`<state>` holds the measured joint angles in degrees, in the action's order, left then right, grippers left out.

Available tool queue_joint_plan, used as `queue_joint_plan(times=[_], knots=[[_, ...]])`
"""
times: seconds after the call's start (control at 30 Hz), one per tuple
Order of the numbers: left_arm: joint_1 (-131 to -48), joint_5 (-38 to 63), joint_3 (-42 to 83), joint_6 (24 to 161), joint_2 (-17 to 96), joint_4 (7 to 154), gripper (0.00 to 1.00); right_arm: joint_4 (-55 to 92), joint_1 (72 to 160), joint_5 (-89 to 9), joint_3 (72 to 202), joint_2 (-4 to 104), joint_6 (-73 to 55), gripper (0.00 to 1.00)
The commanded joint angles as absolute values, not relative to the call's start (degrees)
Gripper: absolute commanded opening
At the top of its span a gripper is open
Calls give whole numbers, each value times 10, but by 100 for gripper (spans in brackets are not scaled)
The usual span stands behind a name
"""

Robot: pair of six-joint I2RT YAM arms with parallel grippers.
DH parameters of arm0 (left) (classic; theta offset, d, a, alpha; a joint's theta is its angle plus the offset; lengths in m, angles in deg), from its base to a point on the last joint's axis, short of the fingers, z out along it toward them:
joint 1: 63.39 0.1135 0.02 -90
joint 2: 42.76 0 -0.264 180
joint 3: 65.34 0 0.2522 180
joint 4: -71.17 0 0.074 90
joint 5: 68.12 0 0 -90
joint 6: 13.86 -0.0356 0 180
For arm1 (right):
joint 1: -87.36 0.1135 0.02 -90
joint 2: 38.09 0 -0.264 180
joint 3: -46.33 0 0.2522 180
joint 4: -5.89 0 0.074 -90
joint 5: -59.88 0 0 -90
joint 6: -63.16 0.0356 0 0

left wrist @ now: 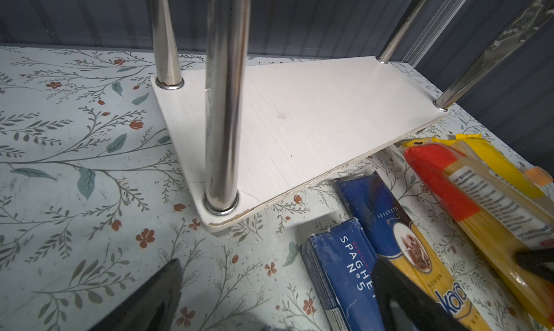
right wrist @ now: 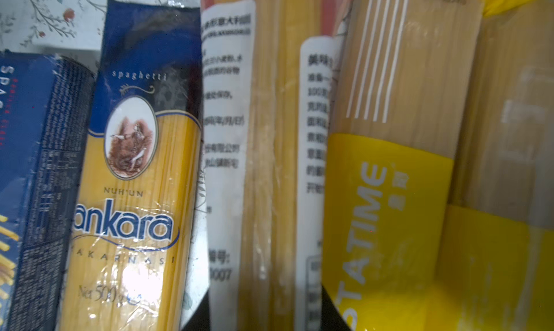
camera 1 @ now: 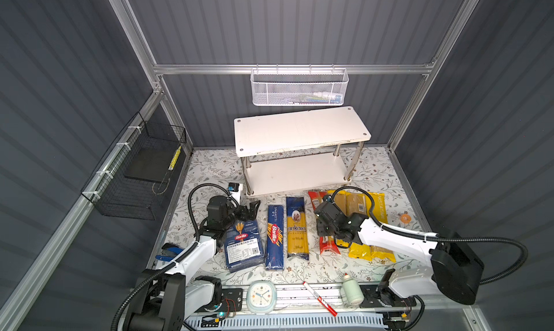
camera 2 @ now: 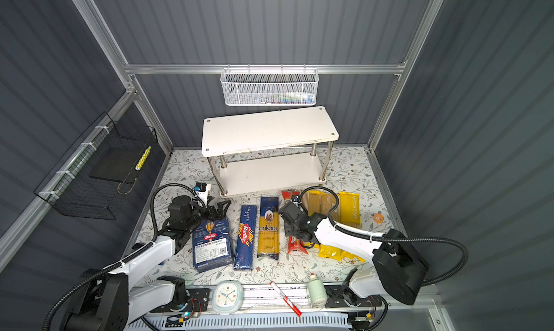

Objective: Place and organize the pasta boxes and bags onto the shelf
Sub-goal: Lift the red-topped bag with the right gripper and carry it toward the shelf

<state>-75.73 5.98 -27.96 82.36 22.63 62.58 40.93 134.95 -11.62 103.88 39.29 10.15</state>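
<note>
Bending low; right pincer [camera 1: 325,233] straddles red bag [camera 1: 328,248].

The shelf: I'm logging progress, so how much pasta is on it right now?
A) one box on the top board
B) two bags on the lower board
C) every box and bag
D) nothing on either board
D: both boards of the shelf are bare, while the boxes and bags are all in front of it, off the shelf.

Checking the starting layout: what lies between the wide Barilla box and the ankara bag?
The long narrow Barilla box, lying flat between the wide Barilla box and the ankara bag; both top views show it.
</note>
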Motion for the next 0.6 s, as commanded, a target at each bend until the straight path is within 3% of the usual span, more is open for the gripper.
queue_joint_plan(times=[0.0, 0.57], knots=[[-756, 60, -276, 817, 228, 623, 99, 383, 1343, -74, 1044, 360, 89, 20], [-756, 61, -274, 817, 230, 625, 99, 404, 1259, -134, 1016, 201, 48, 11]])
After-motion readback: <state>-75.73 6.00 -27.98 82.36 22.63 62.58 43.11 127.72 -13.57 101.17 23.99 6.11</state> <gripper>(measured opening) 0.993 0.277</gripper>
